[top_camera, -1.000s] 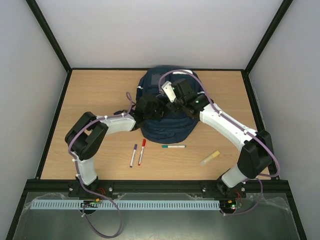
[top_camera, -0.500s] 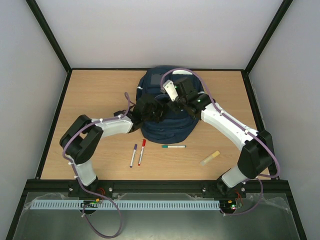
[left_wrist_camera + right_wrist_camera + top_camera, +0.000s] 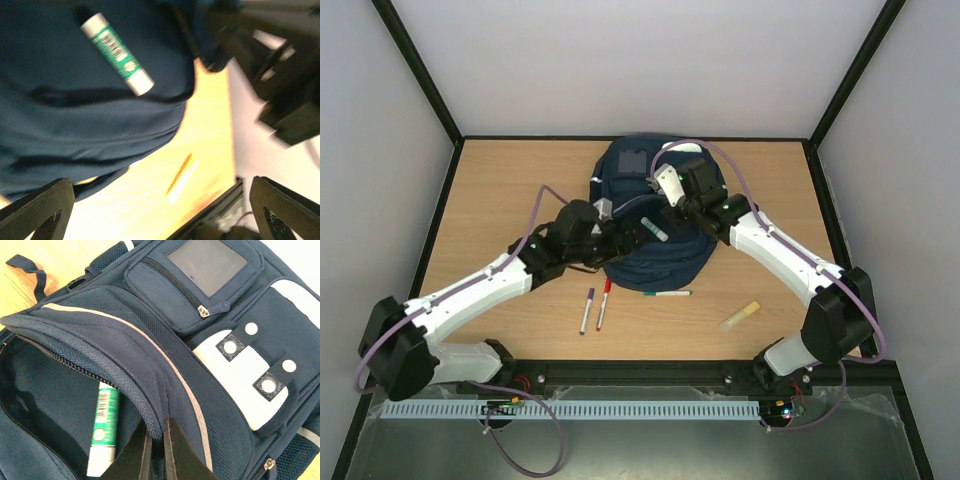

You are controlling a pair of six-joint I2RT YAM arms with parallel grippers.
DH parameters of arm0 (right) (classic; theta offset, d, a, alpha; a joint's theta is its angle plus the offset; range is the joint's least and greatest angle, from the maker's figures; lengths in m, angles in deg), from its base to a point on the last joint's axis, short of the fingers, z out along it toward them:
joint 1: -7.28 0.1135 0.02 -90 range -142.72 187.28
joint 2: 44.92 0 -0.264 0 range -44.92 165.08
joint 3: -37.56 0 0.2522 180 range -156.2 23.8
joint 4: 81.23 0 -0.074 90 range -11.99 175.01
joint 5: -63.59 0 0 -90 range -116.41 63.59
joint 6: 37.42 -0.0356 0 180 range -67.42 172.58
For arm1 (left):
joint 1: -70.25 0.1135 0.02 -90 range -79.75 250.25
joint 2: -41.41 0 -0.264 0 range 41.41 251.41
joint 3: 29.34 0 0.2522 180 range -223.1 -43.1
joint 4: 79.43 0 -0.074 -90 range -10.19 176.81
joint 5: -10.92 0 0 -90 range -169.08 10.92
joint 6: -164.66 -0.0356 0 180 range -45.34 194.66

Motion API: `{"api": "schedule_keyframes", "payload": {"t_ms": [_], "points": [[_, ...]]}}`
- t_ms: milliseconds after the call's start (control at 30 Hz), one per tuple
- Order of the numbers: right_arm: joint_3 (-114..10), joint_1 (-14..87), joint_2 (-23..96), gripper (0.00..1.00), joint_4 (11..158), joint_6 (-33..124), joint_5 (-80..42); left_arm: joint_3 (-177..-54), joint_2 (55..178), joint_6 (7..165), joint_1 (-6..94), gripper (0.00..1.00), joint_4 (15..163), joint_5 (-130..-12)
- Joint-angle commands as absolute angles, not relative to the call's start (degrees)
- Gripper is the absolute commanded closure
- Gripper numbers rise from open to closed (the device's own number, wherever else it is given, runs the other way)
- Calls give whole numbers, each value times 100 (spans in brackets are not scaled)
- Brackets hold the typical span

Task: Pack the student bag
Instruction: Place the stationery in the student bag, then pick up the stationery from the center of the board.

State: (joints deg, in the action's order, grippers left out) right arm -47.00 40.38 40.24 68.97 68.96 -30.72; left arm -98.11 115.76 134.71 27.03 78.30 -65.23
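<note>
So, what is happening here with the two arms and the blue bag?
The right pincer pinches the flap of the student bag, holding it open. A green glue stick lies inside. The left pincer is open and empty at the bag's edge. Three pens and a yellow stick lie on the table, not yet packed.

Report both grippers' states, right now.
Left gripper: open, holding nothing.
Right gripper: shut on the student bag, pinching the edge of its flap.
</note>
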Motion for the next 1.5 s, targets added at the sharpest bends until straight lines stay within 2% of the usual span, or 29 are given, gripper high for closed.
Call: {"api": "schedule_keyframes", "payload": {"t_ms": [0,200,333,433,533,600,700,767,900,1100,1467], "points": [[-4593,3982,3783,99,7208,6720,-3051,-9277,11037,12354,2718,1,6682,-6630],[-4476,3980,3731,99,7273,6702,-2989,-9179,10206,11666,2727,1,5813,-7878],[-4387,3980,3679,99,7295,6684,-2902,-9070,9900,11258,2749,1,5806,-8039],[-4323,3980,3595,99,7314,6679,-2874,-9253,9884,11178,2772,1,5631,-8299],[-4263,3980,3506,99,7354,6673,-2852,-9538,10325,11708,2870,1,4837,-9222],[-4219,3980,3478,99,7390,6673,-2852,-9732,10931,11050,3072,1,4623,-8506],[-4134,3980,3472,99,7440,6673,-2788,-9837,11479,10875,3097,1,4535,-8398],[-4075,3980,3498,99,7463,6652,-2729,-9560,11365,10778,3092,12,4839,-8063],[-4009,3980,3508,99,7490,6644,-2682,-9370,11455,10986,3073,25,4525,-7999],[-3738,3980,3278,99,7673,6660,-2684,-9090,11418,11087,2828,26,4311,-7615],[-3583,3980,3266,99,7867,6655,-2637,-8969,11804,10624,2806,40,4177,-7314]]}}
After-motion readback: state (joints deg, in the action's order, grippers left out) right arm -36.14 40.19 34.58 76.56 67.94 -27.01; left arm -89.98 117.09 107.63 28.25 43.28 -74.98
